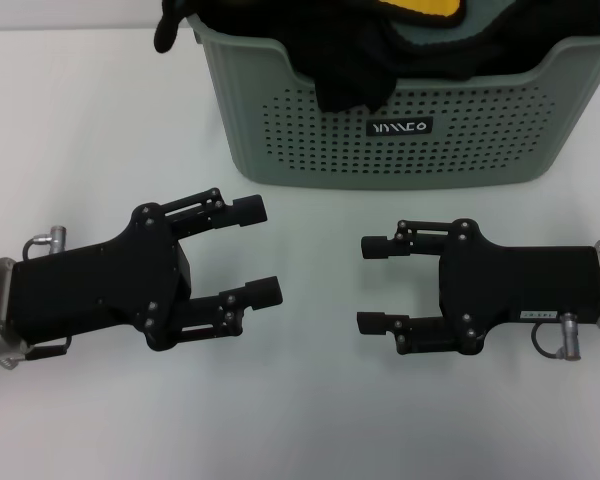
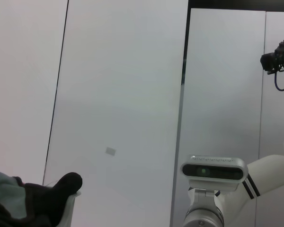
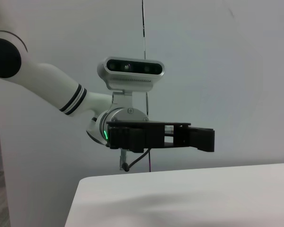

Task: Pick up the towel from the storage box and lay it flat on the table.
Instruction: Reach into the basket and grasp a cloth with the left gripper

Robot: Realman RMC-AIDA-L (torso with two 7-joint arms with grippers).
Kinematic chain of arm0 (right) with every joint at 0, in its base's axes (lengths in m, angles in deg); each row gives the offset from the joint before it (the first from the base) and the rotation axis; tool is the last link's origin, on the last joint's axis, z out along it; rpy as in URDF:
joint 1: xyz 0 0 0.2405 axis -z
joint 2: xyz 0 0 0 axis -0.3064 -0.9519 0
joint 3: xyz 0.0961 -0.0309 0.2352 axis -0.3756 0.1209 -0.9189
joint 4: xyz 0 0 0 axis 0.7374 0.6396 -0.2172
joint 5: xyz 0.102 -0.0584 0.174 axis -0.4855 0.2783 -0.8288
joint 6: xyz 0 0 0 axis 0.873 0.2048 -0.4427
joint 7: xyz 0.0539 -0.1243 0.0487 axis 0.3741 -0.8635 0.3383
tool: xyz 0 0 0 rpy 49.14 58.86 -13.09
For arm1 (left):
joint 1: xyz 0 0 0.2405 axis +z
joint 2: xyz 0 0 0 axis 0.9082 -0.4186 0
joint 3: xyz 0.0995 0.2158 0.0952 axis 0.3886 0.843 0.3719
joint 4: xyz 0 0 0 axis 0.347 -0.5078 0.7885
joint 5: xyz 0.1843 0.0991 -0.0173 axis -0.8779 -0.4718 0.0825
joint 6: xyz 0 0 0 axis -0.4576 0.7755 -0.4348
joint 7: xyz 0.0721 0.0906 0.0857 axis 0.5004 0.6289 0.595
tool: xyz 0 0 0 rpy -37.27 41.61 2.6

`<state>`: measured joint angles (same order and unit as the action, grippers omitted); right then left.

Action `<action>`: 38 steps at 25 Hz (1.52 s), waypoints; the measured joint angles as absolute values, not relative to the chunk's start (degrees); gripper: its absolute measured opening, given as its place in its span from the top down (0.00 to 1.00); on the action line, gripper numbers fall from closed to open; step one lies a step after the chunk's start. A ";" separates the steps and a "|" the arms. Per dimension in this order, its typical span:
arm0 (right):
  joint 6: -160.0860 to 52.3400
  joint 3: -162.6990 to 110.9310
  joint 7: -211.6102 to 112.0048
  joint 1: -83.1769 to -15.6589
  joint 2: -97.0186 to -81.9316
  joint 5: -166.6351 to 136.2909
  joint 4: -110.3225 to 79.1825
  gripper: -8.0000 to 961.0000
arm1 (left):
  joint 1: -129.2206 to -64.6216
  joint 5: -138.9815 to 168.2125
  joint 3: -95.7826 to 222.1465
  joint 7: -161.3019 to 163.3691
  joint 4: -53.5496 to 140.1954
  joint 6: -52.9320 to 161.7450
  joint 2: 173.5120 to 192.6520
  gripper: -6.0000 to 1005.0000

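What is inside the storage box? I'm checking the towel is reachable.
The storage box holds a black cloth draped over its rim, with the yellow towel peeking out behind. Anything deeper is hidden.

You see bright, even overhead light; faint soft shadows under both grippers on the table (image 1: 300, 420); slight overexposure

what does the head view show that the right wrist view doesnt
Only the head view shows the storage box with its logo plate, a black cloth draped over its rim, a strip of the yellow towel at the top edge, and the right gripper, open.

Only the right wrist view shows the left arm's wrist camera and its white arm link from the side.

Both show the left gripper held above the table, empty.
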<state>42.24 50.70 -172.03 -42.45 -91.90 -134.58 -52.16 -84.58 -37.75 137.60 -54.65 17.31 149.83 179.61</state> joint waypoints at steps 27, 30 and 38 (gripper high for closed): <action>37.59 54.30 -173.14 -43.22 -92.39 -135.71 -47.33 0.26 | -94.29 -37.49 117.45 -55.88 13.30 131.19 186.51 0.30; 36.78 55.56 -173.95 -43.24 -92.43 -137.09 -46.35 0.26 | -95.57 -35.19 116.86 -56.68 8.65 124.37 187.01 0.31; 36.65 56.02 -175.45 -43.48 -92.43 -138.95 -44.94 0.26 | -98.72 -34.57 117.48 -49.35 8.07 112.87 188.09 0.33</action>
